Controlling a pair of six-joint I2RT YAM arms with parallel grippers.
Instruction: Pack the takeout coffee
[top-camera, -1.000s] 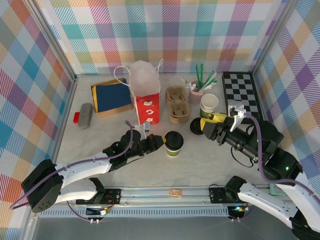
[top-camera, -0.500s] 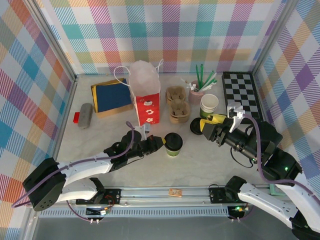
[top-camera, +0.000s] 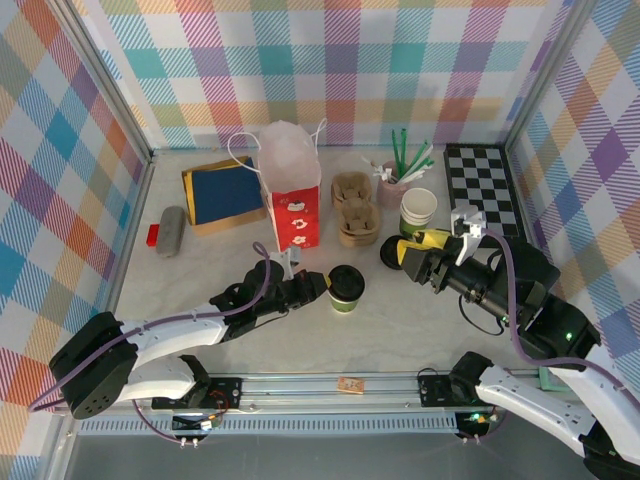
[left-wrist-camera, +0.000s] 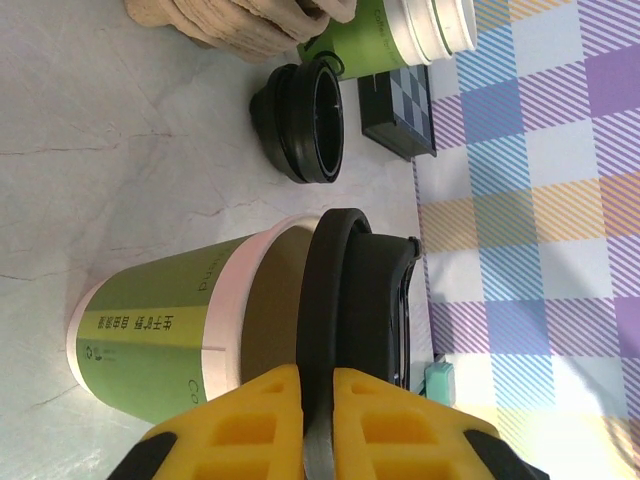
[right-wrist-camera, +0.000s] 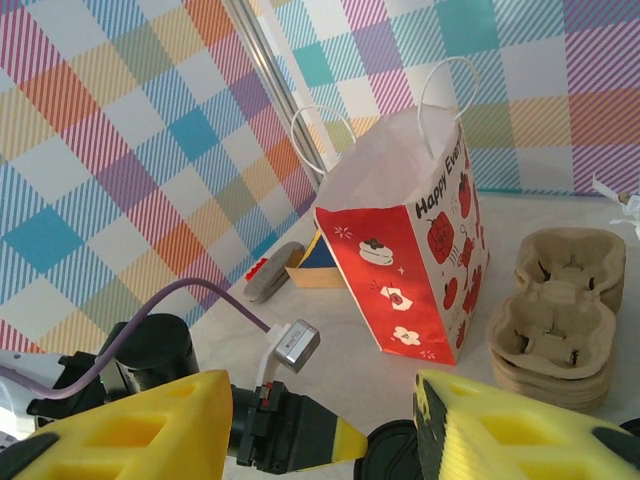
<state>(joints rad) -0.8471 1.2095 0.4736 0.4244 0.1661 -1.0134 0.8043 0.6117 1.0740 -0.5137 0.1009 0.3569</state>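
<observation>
Marble table, plaid walls. Takeout coffee stands mid-front, near the red bag: upright, lid up, long axis vertical. Left gripper is clamped on the lid rim only. Right gripper is spread, empty. Risk: lifting by the rim could pop the lid, dropping or tipping the cup.

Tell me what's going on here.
The left gripper has its fingers pinched on the lid rim of the takeout coffee, which stands upright on the table in front of the red paper bag. The right gripper hangs open near the loose black lid, holding nothing. The coffee is not yet in the bag.
</observation>
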